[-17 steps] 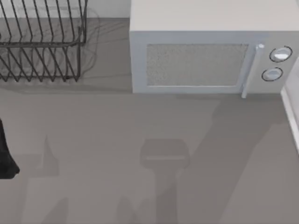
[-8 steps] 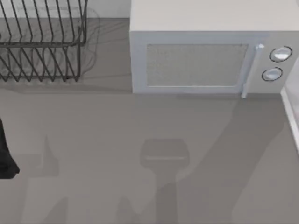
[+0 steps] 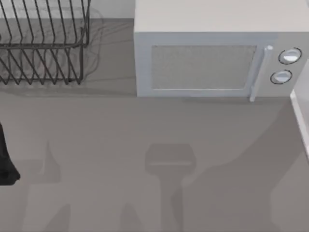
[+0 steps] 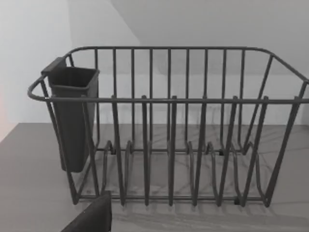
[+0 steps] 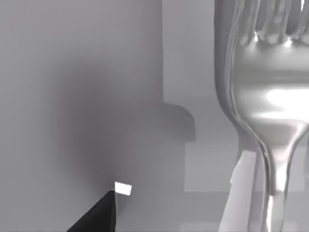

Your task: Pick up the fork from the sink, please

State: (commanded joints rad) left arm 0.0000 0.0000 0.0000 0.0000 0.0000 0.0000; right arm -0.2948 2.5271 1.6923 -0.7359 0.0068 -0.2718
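The fork (image 5: 270, 96) is silvery and shiny and shows very close in the right wrist view, tines pointing away and its thin handle running back toward the camera. A dark part of my right gripper (image 5: 101, 217) shows beside it, over a plain grey surface that carries a blocky shadow. I cannot tell whether the fork is held. The sink's pale rim (image 3: 300, 121) shows at the top view's right edge. My left gripper (image 3: 6, 162) is parked at the table's left edge.
A white microwave (image 3: 212, 58) with its door shut stands at the back right. A dark wire dish rack (image 3: 43, 43), also (image 4: 169, 125), stands at the back left with a dark cutlery cup (image 4: 72, 116) hung on its side.
The broad arm shadow on the table's right half has slid to the right and toward the front edge. The left arm, microwave and rack have not moved.
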